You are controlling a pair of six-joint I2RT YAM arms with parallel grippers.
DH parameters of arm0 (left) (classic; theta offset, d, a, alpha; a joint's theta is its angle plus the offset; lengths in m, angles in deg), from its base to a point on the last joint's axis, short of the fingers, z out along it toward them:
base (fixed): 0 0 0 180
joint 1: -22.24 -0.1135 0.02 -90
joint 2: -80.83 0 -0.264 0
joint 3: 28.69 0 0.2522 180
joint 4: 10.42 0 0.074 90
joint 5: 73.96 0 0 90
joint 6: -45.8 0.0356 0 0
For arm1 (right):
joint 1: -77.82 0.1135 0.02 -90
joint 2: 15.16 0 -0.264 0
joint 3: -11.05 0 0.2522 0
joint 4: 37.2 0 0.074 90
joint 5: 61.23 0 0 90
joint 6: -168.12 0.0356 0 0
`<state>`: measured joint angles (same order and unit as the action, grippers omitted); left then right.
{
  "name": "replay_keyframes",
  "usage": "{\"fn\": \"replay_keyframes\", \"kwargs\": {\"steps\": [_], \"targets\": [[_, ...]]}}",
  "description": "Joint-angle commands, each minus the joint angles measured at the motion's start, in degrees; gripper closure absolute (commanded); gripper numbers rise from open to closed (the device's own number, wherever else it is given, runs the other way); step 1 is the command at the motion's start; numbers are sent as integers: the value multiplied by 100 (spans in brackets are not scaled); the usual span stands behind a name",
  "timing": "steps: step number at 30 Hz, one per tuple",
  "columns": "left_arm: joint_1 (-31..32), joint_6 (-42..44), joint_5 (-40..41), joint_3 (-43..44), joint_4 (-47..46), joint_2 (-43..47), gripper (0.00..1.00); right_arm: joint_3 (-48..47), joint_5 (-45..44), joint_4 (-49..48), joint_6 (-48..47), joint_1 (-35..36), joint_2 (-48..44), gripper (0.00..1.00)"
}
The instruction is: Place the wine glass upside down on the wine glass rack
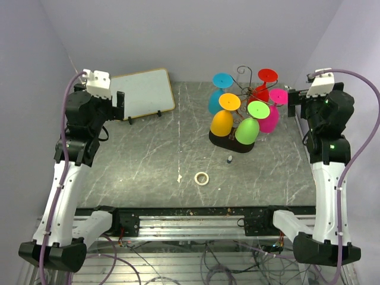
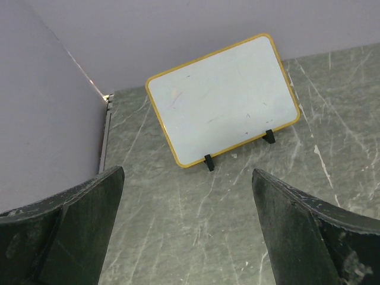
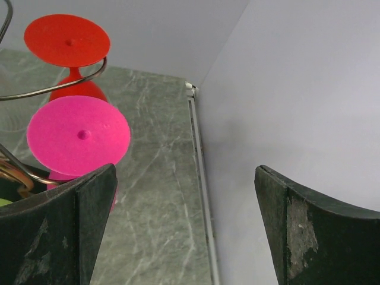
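The wine glass rack (image 1: 242,76), a thin dark wire stand on a black base (image 1: 221,140), stands at the back right of the table. Several coloured wine glasses hang on it upside down, feet up: blue (image 1: 219,95), orange (image 1: 223,120), green (image 1: 249,129), pink (image 1: 271,116) and red (image 1: 265,79). The right wrist view shows the pink foot (image 3: 78,135) and the red foot (image 3: 67,40) held by wire hooks (image 3: 59,89). My right gripper (image 1: 292,100) (image 3: 185,167) stands open just right of the rack, holding nothing. Open and empty too, my left gripper (image 1: 120,102) (image 2: 187,171) hangs at the back left.
A yellow-framed whiteboard (image 1: 142,94) (image 2: 222,98) leans on small black stands at the back left. A roll of tape (image 1: 202,178) lies near the table's front middle, and a small dark object (image 1: 230,159) sits in front of the rack. The walls stand close on both sides.
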<state>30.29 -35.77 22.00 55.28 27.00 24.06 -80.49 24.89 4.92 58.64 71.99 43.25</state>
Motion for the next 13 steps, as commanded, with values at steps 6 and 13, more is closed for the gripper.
{"fn": "replay_keyframes", "kwargs": {"steps": [6, 13], "targets": [[-263, -496, 182, -351, -269, 633, 1, 698, 116, -482, 774, -261, -561, 0], [-299, -432, 171, -433, -207, 789, 1, 737, -65, -528, 822, -357, -709, 0]]}}
